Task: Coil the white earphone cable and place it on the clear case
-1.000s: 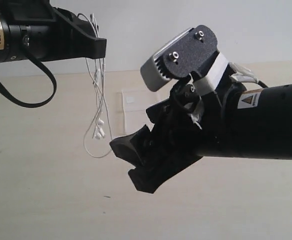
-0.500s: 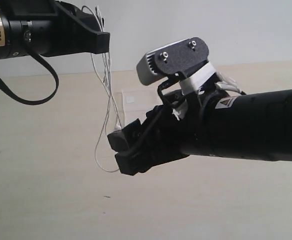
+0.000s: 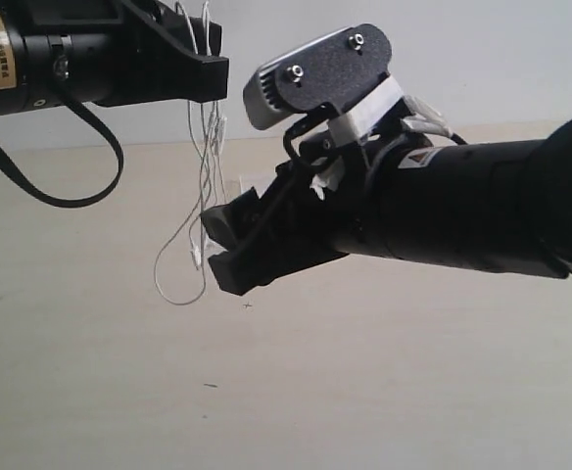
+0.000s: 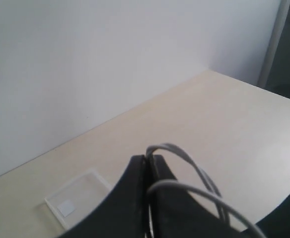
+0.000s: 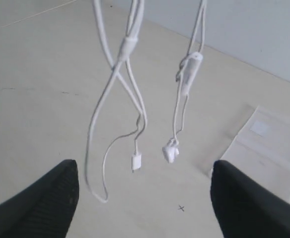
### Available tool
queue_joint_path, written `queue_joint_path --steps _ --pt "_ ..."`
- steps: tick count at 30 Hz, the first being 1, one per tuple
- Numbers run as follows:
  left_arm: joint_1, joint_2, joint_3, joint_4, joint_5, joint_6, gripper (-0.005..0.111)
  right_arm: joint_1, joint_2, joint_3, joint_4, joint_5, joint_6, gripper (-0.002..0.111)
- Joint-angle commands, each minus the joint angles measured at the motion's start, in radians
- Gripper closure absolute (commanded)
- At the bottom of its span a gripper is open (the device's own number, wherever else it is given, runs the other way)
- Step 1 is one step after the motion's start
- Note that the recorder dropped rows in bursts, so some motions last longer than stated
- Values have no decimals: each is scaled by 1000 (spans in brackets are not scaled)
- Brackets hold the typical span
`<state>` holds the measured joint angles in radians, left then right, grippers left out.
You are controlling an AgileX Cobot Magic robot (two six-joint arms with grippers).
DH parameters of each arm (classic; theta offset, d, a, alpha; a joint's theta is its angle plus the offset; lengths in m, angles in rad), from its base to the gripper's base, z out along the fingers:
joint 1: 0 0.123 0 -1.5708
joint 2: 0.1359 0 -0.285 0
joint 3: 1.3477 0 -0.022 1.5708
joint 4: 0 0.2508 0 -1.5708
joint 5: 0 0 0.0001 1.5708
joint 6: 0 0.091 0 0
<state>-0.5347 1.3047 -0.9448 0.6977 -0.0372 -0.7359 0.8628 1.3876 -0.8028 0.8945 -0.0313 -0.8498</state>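
The white earphone cable (image 3: pixel 205 166) hangs in several loose strands from my left gripper (image 3: pixel 213 73), which is raised high above the table and shut on it. In the left wrist view the cable (image 4: pixel 184 151) loops out from between the closed fingers of the left gripper (image 4: pixel 149 159). My right gripper (image 3: pixel 217 245) is open, its jaws wide apart right beside the cable's lower end. The right wrist view has the earbuds (image 5: pixel 171 152) and plug (image 5: pixel 136 161) dangling just ahead of the open right gripper (image 5: pixel 144 171). The clear case (image 5: pixel 264 144) lies flat on the table beyond; it also shows as the clear case (image 4: pixel 78 198).
The light wooden table (image 3: pixel 90 392) spreads under both arms. A pale wall (image 3: pixel 501 59) stands behind it. My right arm's black body (image 3: pixel 462 215) fills the right of the exterior view and hides most of the case there.
My right gripper has moved left, reaching the hanging cable's lower end. The left gripper has shifted slightly right, still holding the cable, whose bottom loop swung left.
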Motion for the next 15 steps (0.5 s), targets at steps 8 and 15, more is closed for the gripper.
queue_joint_path --steps 8,15 --pt "-6 0 52 32 -37 -13 107 4 44 -41 -26 4 -49 38" --pt "1 0 94 48 -161 -32 107 4 45 -41 -26 12 -49 38"
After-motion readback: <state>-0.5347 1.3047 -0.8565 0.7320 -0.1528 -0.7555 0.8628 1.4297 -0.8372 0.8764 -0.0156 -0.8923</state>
